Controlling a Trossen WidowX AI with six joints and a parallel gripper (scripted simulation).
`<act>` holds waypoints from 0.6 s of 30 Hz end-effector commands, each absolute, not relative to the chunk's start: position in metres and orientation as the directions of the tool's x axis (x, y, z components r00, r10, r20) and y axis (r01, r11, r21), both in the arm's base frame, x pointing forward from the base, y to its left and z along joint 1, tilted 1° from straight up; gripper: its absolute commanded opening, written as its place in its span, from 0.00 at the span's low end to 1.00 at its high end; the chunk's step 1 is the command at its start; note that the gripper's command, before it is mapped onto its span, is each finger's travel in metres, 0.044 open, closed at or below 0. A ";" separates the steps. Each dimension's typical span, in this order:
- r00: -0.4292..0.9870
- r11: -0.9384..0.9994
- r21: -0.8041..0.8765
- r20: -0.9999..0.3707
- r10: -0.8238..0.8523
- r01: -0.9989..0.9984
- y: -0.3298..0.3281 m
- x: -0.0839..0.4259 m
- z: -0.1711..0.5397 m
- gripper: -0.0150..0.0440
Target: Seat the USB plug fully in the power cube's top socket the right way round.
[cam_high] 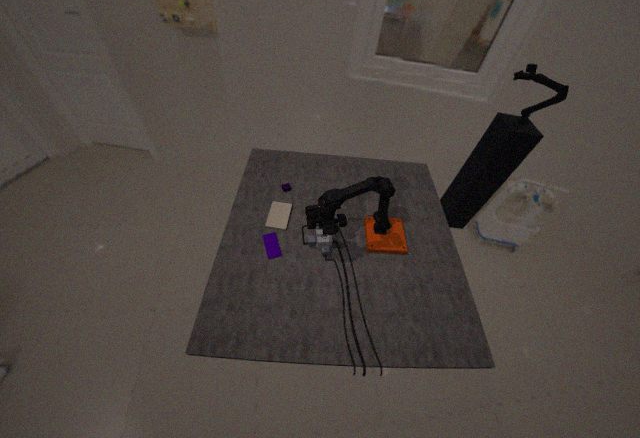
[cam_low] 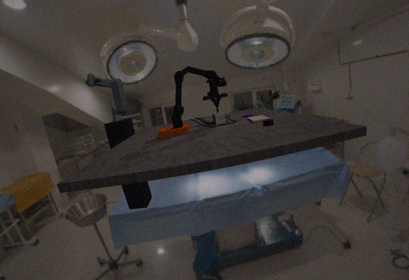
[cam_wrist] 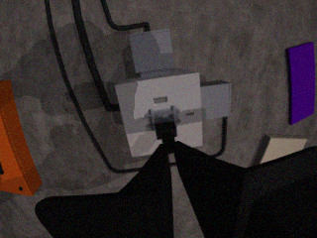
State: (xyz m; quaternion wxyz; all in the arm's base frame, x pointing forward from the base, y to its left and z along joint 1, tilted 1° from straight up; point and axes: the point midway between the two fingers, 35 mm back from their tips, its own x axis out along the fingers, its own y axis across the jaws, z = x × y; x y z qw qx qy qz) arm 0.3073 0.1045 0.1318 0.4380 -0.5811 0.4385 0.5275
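Observation:
The power cube (cam_high: 324, 240) (cam_low: 219, 118) (cam_wrist: 183, 85) is a pale grey block; two small slots show on its top in the wrist view. The USB plug (cam_wrist: 163, 117) has a grey end and a black body, and stands over the middle of the cube's top. My gripper (cam_low: 217, 106) (cam_wrist: 169, 148) points down above the cube and is shut on the plug's black body. The socket under the plug is hidden. I cannot tell whether the plug's tip is in the socket or just above it, nor which way round it is.
Grey adapter blocks (cam_wrist: 153, 50) (cam_wrist: 216, 100) sit against two cube sides, with black cables (cam_wrist: 88, 52) around. A purple slab (cam_high: 272, 245) (cam_wrist: 302, 84), a cream slab (cam_high: 279, 215) (cam_low: 258, 118) and a dark purple block (cam_high: 286, 187) (cam_low: 268, 123) lie beyond. My orange base (cam_high: 386, 243) (cam_low: 173, 131) stands opposite.

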 end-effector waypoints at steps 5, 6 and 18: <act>0.061 -0.226 -0.048 -0.997 -0.051 -0.973 0.104 0.308 0.131 0.25; 0.061 -0.226 -0.048 -0.997 -0.051 -0.973 0.104 0.308 0.131 0.25; 0.061 -0.226 -0.048 -0.997 -0.051 -0.973 0.104 0.308 0.129 0.25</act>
